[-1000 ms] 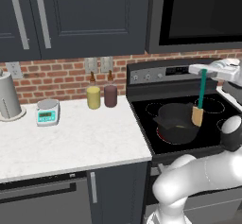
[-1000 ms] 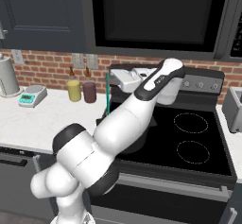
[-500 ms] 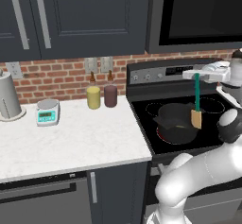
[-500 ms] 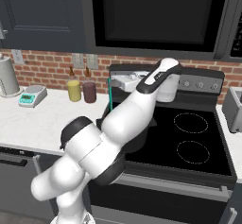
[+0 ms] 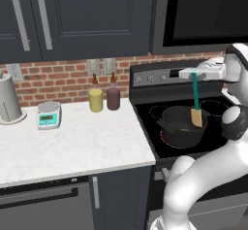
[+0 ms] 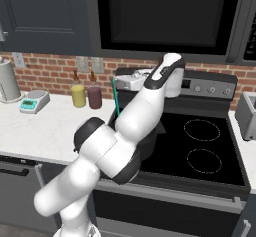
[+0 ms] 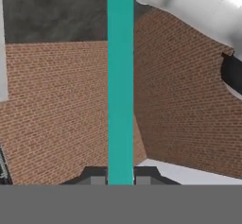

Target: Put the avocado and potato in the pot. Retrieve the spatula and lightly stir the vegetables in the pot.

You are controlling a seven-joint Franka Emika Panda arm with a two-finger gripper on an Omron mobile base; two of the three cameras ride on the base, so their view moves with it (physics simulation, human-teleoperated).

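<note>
The black stove [image 5: 160, 149] with its flat glass top is the biggest thing here, and everything else is told from it. To the stove's left lies the white stone desk [image 5: 72, 146]. On the front left ring of the stove sits the round, deep, dark grey metal pot [image 5: 183, 129].

Above the pot hangs the spatula with the long thin teal-green handle and the flat orange-tan blade [image 5: 195, 100]. It points straight down. Its blade is level with the pot's rim, on the side away from the desk. I cannot tell if the blade touches the rim.

The white robot arm reaches over the stove, and its claw [image 5: 195, 73] is clamped on the top end of the handle. In the hand view the handle [image 7: 120, 76] runs right between the two dark fingertips [image 7: 97, 176].

Inside the pot I see a bit of olive-yellow, likely the small oval potato [image 5: 184, 130]. The dark avocado is too hard to make out.

I think the stirring step is just starting. Next the claw should go down a little and toward the middle of the pot, then sweep the blade softly around, without knocking the pot.
</note>
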